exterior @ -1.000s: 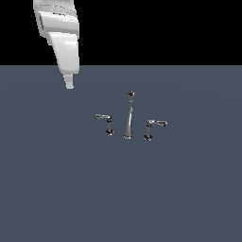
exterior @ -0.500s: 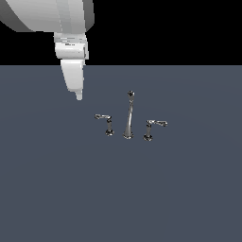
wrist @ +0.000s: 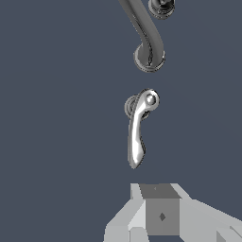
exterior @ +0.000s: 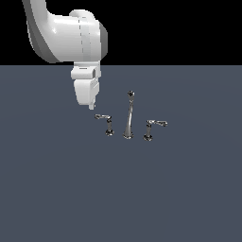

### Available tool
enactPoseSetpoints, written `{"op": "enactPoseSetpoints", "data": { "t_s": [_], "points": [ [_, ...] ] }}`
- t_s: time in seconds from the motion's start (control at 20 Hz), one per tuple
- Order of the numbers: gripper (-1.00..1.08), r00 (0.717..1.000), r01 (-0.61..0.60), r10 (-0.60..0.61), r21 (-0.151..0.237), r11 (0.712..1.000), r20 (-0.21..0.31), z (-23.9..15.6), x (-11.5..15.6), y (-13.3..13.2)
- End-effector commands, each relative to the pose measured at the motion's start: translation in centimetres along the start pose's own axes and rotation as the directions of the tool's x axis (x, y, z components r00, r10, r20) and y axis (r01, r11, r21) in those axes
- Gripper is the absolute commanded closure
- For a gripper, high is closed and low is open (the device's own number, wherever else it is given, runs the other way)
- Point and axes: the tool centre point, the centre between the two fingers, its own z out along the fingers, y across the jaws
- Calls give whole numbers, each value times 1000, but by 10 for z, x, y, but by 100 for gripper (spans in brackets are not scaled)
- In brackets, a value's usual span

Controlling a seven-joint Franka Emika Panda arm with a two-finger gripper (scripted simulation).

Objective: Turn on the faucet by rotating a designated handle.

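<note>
While its opening cannot be told, the hand (exterior: 91,106) hangs empty just beside the handle (exterior: 105,118).

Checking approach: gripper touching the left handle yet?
Apart. The wrist view shows bare surface between the gripper and the handle tip.

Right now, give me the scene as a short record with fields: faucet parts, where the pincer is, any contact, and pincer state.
spout: upright, between the two levers
handle: on the exterior view's left, arm pointing left
other lever: on the right, arm pointing right
pincer: just above and left of the handle's tip
contact: none visible
pincer state: cannot tell
surface: flat dark grey
</note>
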Motion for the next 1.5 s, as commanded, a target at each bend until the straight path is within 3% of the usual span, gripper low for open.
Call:
{"op": "enactPoseSetpoints", "data": {
  "t_s": [0.0, 0.35, 0.7, 1.0, 1.45],
  "points": [
    [108, 998, -62, 62, 0, 998, -2, 13, 8, -13],
    [108, 982, -187, 187, -1, 982, -2, 39, 27, -38],
    [108, 971, -238, 238, -2, 971, -1, 49, 35, -48],
    [108, 971, -240, 240, -2, 971, 0, 49, 36, -48],
    [108, 971, -240, 240, -2, 971, 0, 49, 16, -23]
  ]
}}
